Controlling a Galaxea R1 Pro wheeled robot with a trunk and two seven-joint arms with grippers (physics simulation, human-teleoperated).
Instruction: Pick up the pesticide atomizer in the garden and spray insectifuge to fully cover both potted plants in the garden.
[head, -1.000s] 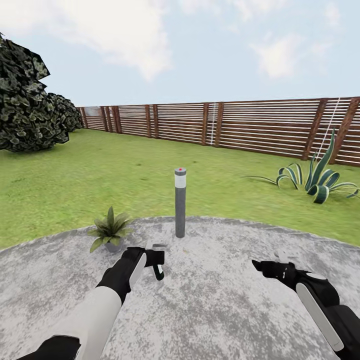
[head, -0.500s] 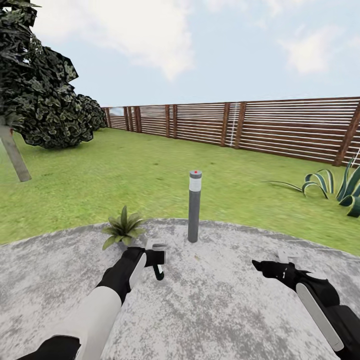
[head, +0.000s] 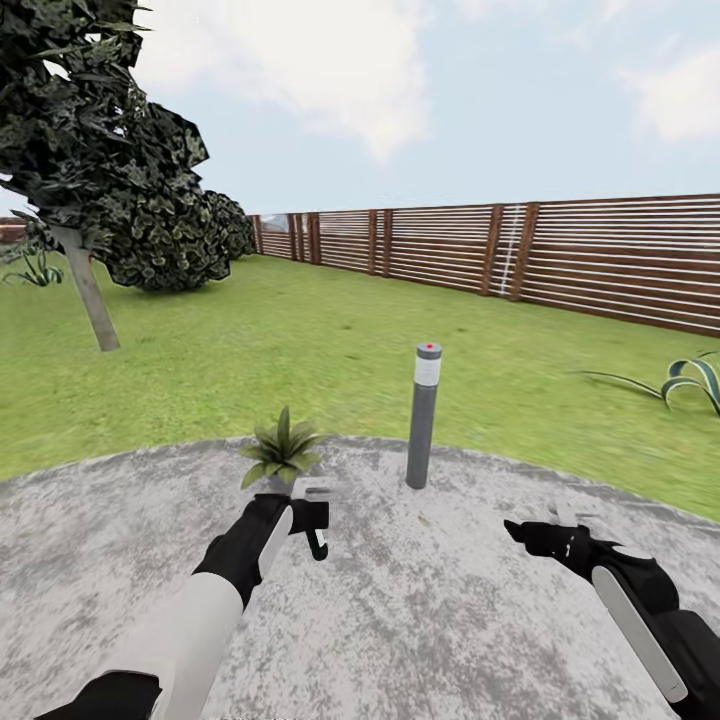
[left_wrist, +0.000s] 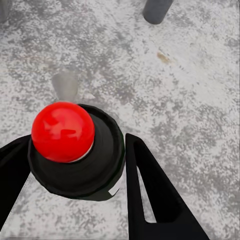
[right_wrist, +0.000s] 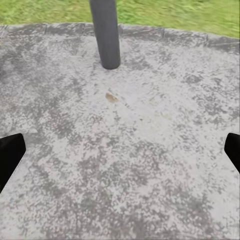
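My left gripper (head: 312, 520) is shut on the pesticide atomizer (head: 317, 544), a slim dark green bottle hanging below the fingers. Seen from the left wrist, the atomizer (left_wrist: 80, 155) shows its red round top between the two black fingers (left_wrist: 150, 195). A small potted plant (head: 281, 453) with pointed olive leaves sits at the patio's edge, just beyond the left gripper. My right gripper (head: 545, 528) hovers open over the paving at the right; its fingertips (right_wrist: 11, 155) stand wide apart at the frame's edges.
A grey bollard lamp (head: 423, 414) stands on the round paved patio (head: 420, 620), right of the plant; its post (right_wrist: 105, 32) is ahead of the right gripper. Lawn, a slatted wooden fence (head: 560, 255), a tree (head: 90, 160) and a striped agave (head: 690, 378) lie beyond.
The whole head view has swung left: bollard, plant and fence shifted right in the picture, and the tree trunk came into view. Both arms hold the same pose.
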